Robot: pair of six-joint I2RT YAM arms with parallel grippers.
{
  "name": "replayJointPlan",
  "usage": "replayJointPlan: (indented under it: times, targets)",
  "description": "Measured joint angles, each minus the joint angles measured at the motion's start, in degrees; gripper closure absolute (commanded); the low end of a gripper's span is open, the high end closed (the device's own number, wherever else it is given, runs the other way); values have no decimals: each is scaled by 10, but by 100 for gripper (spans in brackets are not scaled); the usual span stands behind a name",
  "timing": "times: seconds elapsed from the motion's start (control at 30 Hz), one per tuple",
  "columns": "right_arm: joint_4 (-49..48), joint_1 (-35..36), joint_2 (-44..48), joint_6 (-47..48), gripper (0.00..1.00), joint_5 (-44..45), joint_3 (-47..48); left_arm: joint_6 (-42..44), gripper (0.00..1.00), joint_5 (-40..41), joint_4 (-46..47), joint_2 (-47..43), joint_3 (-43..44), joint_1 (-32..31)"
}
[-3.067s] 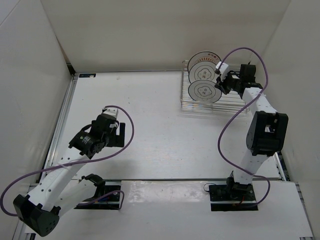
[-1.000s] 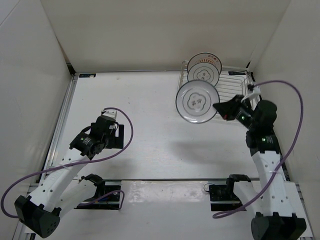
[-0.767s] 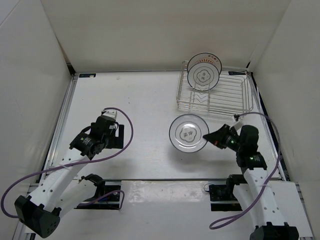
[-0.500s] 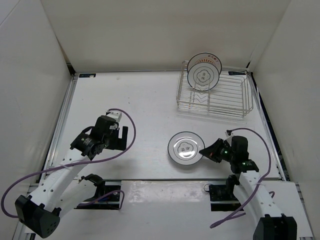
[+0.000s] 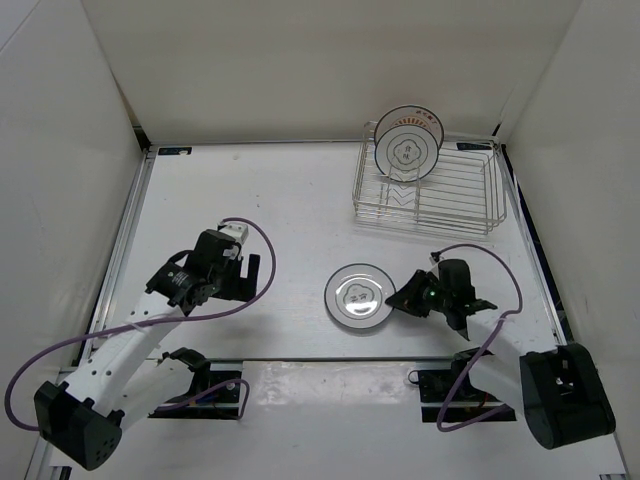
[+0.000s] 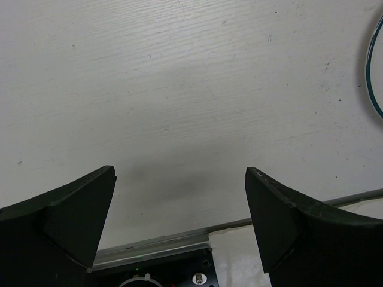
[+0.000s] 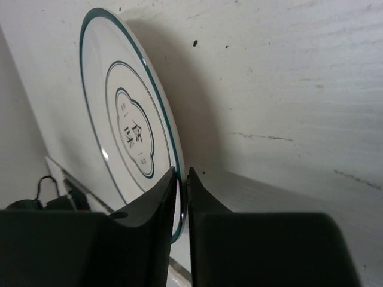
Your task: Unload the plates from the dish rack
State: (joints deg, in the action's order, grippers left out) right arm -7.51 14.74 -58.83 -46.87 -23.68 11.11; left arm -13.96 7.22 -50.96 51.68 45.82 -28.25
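My right gripper (image 5: 400,301) is shut on the rim of a white plate (image 5: 358,297) with a dark rim and ring markings, resting on the table near its front edge. In the right wrist view the plate (image 7: 128,134) sits between my jaws (image 7: 183,179), its rim pinched. A second plate (image 5: 406,142) with orange-red marks stands upright at the back left of the silver wire dish rack (image 5: 465,195). My left gripper (image 5: 249,278) is open and empty over bare table; its wide-apart fingers (image 6: 72,215) frame the table in the left wrist view.
White walls close in the table on the left, back and right. The arm bases and black mounts (image 5: 467,385) sit along the near edge. A metal rail (image 6: 161,242) runs along the table's front edge. A plate edge (image 6: 376,84) shows at the right of the left wrist view.
My right gripper has carried the plate out of the rack, forward and down to the table's front. The left gripper has shifted slightly to the right.
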Motion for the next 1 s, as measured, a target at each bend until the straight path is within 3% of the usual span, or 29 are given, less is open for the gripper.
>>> replayJointPlan:
  times: [0.2, 0.53, 0.6, 0.7, 0.77, 0.83, 0.9, 1.0]
  targets:
    - [78, 15, 24, 43, 51, 62, 26, 0, 0, -2, 0, 4, 0, 0]
    - [323, 15, 0, 227, 44, 144, 278, 0, 0, -3, 0, 10, 0, 0]
    - [366, 15, 0, 255, 31, 160, 312, 0, 0, -4, 0, 10, 0, 0]
    - [406, 14, 0, 298, 29, 205, 367, 0, 0, -9, -1, 14, 0, 0]
    - [404, 14, 1, 328, 29, 231, 403, 0, 0, -12, -1, 19, 0, 0]
    - [386, 14, -3, 351, 21, 253, 434, 0, 0, -16, -3, 22, 0, 0]
    - [328, 14, -12, 384, 13, 269, 448, 0, 0, -21, -3, 22, 0, 0]
    - [229, 13, -38, 437, 11, 278, 440, -1, 0, -25, -3, 22, 0, 0]
